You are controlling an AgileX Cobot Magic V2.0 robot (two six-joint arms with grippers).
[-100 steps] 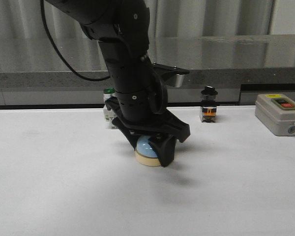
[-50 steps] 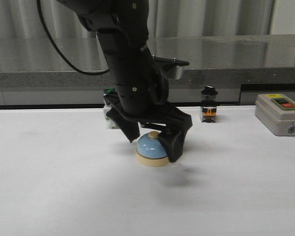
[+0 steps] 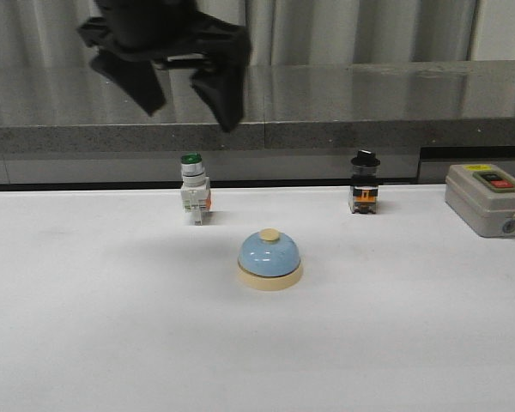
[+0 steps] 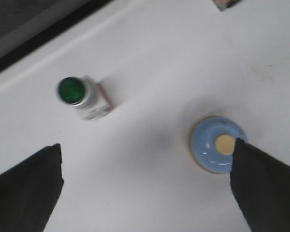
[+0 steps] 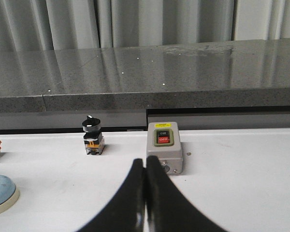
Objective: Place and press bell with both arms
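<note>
From above, the left gripper [image 4: 145,193] hangs high over the white table [image 4: 183,58] with its two dark fingers [image 4: 24,193] spread wide and nothing between them. The bell [image 4: 213,151] sits on the table just inside one finger, whose tip covers part of its rim; the cream button [image 4: 225,144] shows beside that tip. A green-capped switch [image 4: 79,96] stands ahead of the other finger, well apart from the bell. Farther ahead, a small orange thing [image 4: 225,4] is cut off at the frame's edge.
</note>
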